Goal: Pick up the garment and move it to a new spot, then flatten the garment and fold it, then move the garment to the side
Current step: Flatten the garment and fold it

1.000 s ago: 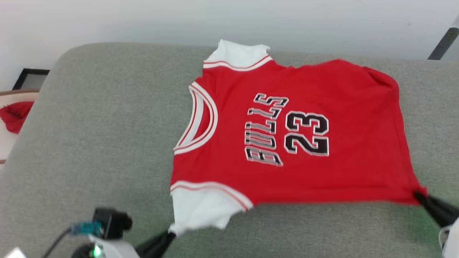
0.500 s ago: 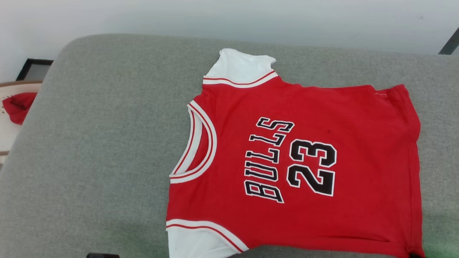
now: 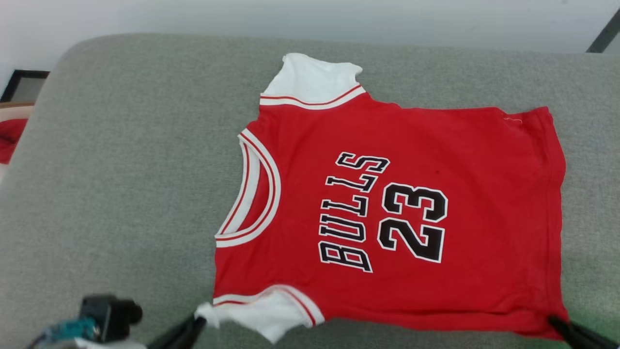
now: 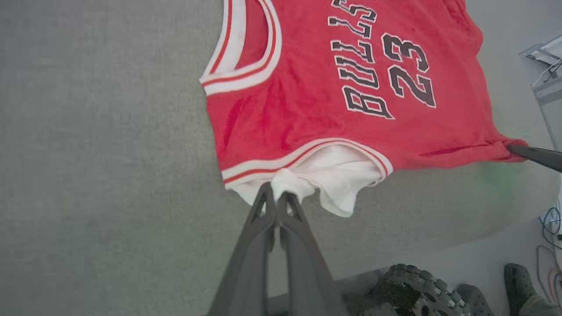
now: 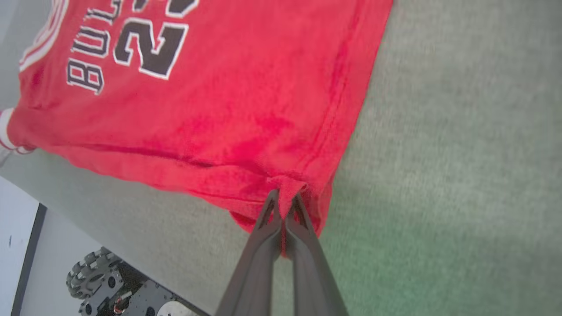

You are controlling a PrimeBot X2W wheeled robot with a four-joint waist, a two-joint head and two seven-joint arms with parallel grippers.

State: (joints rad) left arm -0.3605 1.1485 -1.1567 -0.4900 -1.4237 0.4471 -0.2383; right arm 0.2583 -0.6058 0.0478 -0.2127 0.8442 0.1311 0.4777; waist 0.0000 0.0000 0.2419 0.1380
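- The garment (image 3: 411, 203), a red "23" jersey, lies spread chest-up on the grey cushion (image 3: 121, 169), with its near side along the cushion's front edge.
- The left end effector (image 4: 275, 193) is clamped on the tip of the near white sleeve. The right end effector (image 5: 285, 193) is clamped on the near hem corner.
- Risk: both pinches look thin. More pulling may slip them free or drag cloth over the front edge.
- Compared with a second earlier, the far hem corner lies flatter and the near sleeve looks more bunched.
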